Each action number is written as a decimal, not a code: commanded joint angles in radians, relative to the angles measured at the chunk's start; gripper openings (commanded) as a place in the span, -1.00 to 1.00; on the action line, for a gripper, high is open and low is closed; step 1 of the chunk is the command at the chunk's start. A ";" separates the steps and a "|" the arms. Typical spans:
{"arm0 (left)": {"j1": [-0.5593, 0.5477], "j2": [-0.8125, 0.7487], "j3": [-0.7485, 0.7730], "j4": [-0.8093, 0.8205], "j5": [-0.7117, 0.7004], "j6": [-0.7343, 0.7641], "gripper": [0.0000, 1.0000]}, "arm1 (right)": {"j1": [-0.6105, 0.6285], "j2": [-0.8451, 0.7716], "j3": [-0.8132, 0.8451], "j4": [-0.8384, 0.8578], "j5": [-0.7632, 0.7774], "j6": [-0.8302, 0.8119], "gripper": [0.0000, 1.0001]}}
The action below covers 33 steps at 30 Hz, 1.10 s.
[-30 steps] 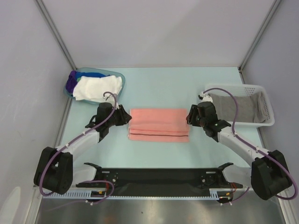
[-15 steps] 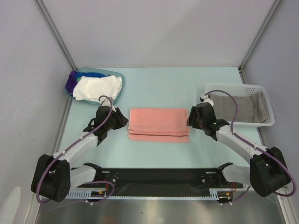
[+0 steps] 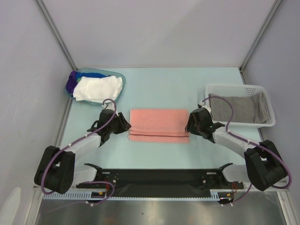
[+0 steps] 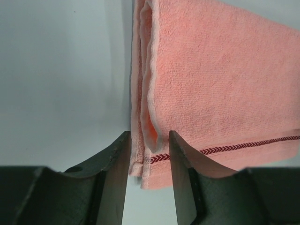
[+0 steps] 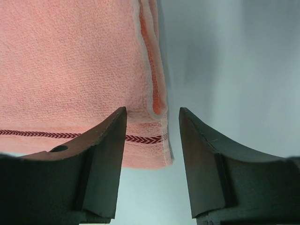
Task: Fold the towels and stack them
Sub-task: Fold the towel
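A salmon pink towel (image 3: pixel 159 125), folded into a rectangle with a red chevron stripe along its near edge, lies flat at the table's centre. My left gripper (image 3: pixel 125 125) is open at its near left corner; in the left wrist view (image 4: pixel 149 136) the jaws straddle the folded edge of the towel (image 4: pixel 211 84). My right gripper (image 3: pixel 190 123) is open at the near right corner; in the right wrist view (image 5: pixel 152 112) the towel's edge (image 5: pixel 70 61) lies between the jaws. A grey towel (image 3: pixel 239 108) lies in the basket. White (image 3: pixel 98 87), purple (image 3: pixel 71 83) and blue (image 3: pixel 93 74) towels sit in the tub.
The translucent blue tub (image 3: pixel 119 77) stands at the back left. The white mesh basket (image 3: pixel 265 96) stands at the right. A black bar (image 3: pixel 159 176) runs along the near table edge. Grey walls enclose the back and sides.
Both grippers have moved toward me along the towel's short sides, down to its near corners. The towel has not moved.
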<state>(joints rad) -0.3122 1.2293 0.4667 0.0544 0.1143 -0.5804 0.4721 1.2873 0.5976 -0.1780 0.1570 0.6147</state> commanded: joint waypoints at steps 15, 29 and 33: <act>-0.018 0.038 -0.048 0.127 0.061 -0.029 -0.25 | 0.022 0.024 -0.016 0.069 0.006 0.066 -0.14; -0.019 0.044 -0.049 0.134 0.071 -0.024 -0.67 | 0.028 0.004 -0.038 0.057 0.013 0.079 -0.13; -0.019 0.041 -0.039 0.121 0.068 -0.015 -0.74 | 0.026 0.003 -0.024 0.051 0.018 0.080 -0.41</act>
<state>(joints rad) -0.3233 1.2762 0.4217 0.1486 0.1688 -0.6025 0.4946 1.3121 0.5621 -0.1379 0.1524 0.6819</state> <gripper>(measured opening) 0.135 0.320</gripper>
